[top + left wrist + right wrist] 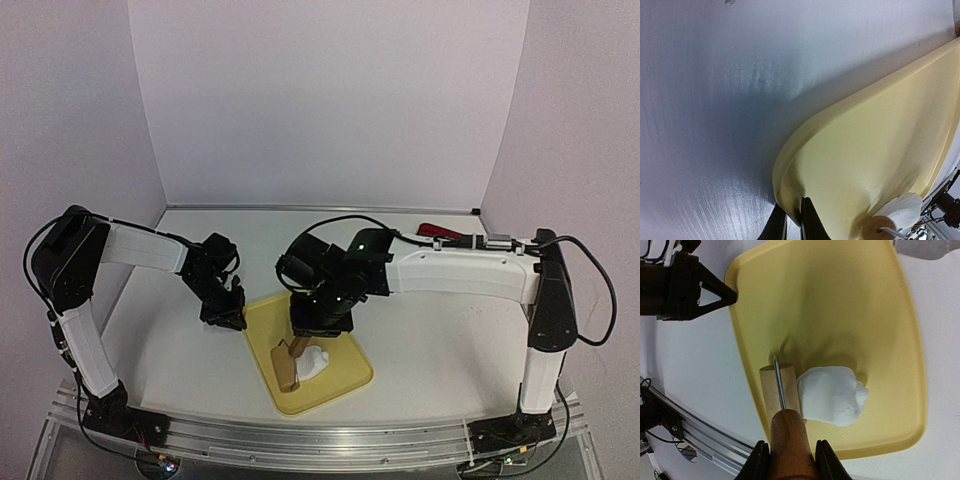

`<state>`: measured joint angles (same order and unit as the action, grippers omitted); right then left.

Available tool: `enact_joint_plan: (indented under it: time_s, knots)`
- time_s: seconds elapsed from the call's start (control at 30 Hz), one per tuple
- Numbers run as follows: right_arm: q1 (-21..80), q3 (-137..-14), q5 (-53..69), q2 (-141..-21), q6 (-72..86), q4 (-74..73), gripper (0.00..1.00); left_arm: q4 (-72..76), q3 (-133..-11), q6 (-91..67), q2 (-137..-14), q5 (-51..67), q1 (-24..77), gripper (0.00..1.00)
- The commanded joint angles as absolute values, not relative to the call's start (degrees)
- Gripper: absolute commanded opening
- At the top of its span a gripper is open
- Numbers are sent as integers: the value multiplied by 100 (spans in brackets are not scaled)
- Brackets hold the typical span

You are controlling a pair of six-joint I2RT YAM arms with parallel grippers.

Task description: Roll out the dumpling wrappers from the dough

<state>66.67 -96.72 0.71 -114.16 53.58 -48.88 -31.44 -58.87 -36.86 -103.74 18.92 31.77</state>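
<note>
Nearest us, at the yellow tray's (840, 305) near end, sits the dough (832, 395), one plump lump, not yet flattened. The right gripper (790, 460) is clamped on the rolling pin's (782, 390) handle. The barrel runs along the tray's left edge and touches the dough, which lies to its right, so I'd say the roll has to travel sideways. Further off, the left gripper (792, 222) is pinched onto the rim at the tray's far-left corner.
</note>
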Motion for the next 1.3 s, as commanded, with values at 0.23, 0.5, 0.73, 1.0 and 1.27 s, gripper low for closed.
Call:
enact_joint_plan:
  time_s: [0.23, 0.5, 0.73, 1.0, 1.27]
  knots:
    - [6611, -9201, -503, -12393, 4385, -6518, 0, -3383, -5875, -2850, -10606, 1242, 3173, 0]
    - [6612, -10342, 921, -11300, 3120, -5241, 0, -3646, -6870, -1664, -10881, 839, 3173, 0]
    - [6604, -10121, 782, -10208, 3506, -5115, 0, -3728, -7600, -1112, -11376, 821, 3132, 0]
    - [6460, -8862, 13, -9126, 4465, -5119, 0, -3703, -7957, -1251, -11342, 1401, 3129, 20]
    - [6455, -8736, 678, -9288, 3928, -4255, 0, -3731, -7139, -1890, -10164, 1571, 3129, 54]
